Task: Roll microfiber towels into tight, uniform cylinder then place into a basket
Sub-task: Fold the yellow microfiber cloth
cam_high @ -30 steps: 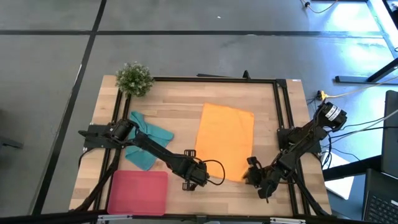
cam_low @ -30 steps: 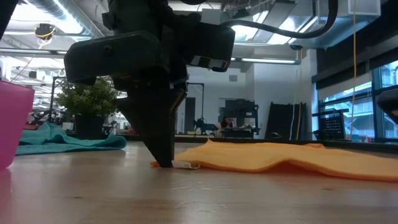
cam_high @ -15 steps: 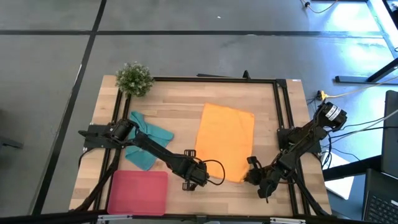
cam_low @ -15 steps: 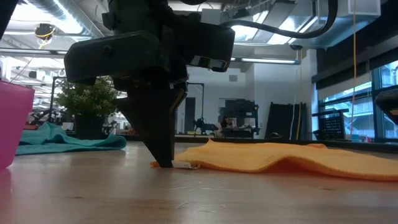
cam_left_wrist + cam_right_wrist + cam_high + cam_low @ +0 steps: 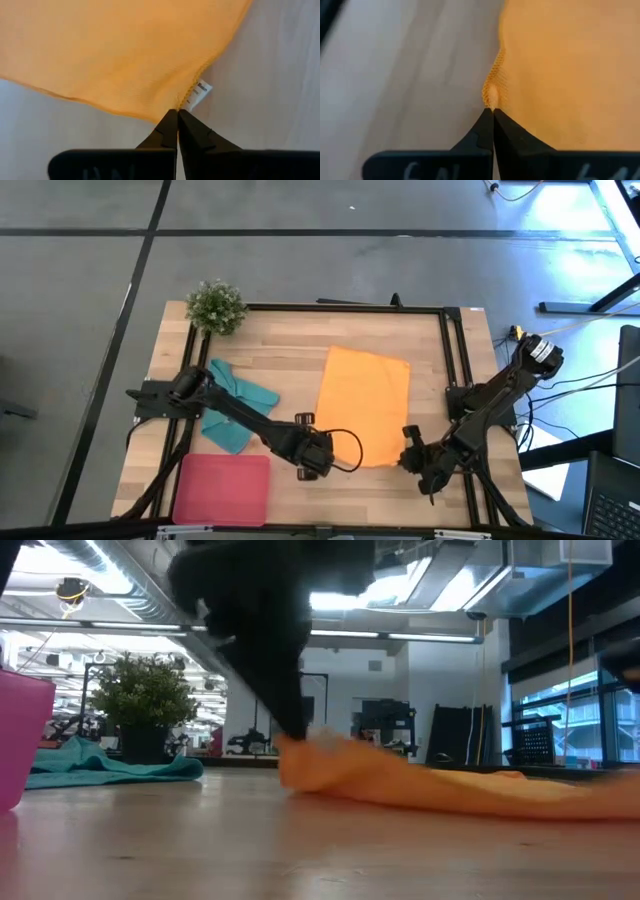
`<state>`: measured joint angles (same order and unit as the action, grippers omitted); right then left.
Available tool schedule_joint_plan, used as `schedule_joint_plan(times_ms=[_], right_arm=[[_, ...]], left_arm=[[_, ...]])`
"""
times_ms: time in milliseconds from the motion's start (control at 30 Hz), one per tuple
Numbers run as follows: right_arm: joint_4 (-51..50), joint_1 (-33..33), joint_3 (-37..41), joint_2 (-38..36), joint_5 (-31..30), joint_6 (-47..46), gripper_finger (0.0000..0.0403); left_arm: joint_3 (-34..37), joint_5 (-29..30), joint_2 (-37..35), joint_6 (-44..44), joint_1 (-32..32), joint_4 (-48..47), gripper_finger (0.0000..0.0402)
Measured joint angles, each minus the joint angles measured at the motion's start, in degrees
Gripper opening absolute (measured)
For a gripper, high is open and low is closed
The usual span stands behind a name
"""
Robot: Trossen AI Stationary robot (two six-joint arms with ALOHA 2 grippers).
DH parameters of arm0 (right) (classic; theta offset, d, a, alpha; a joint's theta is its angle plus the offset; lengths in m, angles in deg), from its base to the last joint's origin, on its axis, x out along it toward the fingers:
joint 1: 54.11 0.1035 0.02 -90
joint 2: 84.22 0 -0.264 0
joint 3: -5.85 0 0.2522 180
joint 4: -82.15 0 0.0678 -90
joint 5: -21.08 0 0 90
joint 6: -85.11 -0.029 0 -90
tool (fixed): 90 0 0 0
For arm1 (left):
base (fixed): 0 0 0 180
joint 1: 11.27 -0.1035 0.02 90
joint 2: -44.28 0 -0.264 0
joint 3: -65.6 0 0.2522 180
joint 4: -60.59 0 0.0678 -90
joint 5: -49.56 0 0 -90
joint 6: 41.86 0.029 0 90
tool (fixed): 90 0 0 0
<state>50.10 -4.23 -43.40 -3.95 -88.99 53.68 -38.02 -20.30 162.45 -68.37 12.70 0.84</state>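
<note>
The orange microfiber towel point(image 5: 362, 405) lies spread in the middle of the table, its far part flat on the wood. My left gripper point(image 5: 322, 455) is shut on its near left corner, and my right gripper point(image 5: 408, 452) is shut on its near right corner. In the low view the left gripper point(image 5: 290, 735) holds that corner above the tabletop. The teal towel point(image 5: 235, 410) lies crumpled at the left. The pink basket point(image 5: 222, 488) sits at the near left. My left gripper pinches the towel's near left corner point(image 5: 186, 97) between its two fingertips, right beside the white label point(image 5: 199, 92). The fingers slant down from the left. The corner point(image 5: 298, 755) is lifted off the table, and the cloth slopes down from it toward the far side. My right gripper pinches the towel's near right corner point(image 5: 492, 95) at the hem, only at the tips of its shut fingers. The fingers slant down from the near right. The cloth is bunched a little at the pinch.
A small green potted plant point(image 5: 215, 305) stands at the far left corner. A black metal frame point(image 5: 345, 307) runs around the work area. Bare wood point(image 5: 340, 495) lies along the near edge between the basket and my right arm.
Both grippers have gone up. In the low view my left gripper has risen from the tabletop with the towel's near left corner, which now hangs lifted clear. The near edge of the towel has come up while the far part has stayed flat.
</note>
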Motion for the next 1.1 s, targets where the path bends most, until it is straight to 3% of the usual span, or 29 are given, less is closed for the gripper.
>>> schedule_joint_plan(times_ms=[333, 567, 833, 1100], right_arm=[[-24.01, -1.53, -6.98, -2.98, -12.65, -6.13, 0.0001], [-36.12, -8.11, -7.0, -3.34, -13.74, -12.99, 0.0001], [-40.02, -16.5, -7.02, -3.45, -20.7, -14.88, 0.0], [-41.76, -26.23, -6.41, -3.47, -23.67, -14.46, 0.0]], left_arm=[[-0.21, 6.99, -2.51, 0.07, -2.78, -0.09, 0.0], [-0.21, 10.7, -2.58, 0.11, -7.73, -2.15, 0.0], [-0.21, 13.82, -2.62, 3.18, -14.41, -1.86, 0.0], [-0.21, 17.29, -2.64, 6.0, -20.19, 0.14, 0.0]])
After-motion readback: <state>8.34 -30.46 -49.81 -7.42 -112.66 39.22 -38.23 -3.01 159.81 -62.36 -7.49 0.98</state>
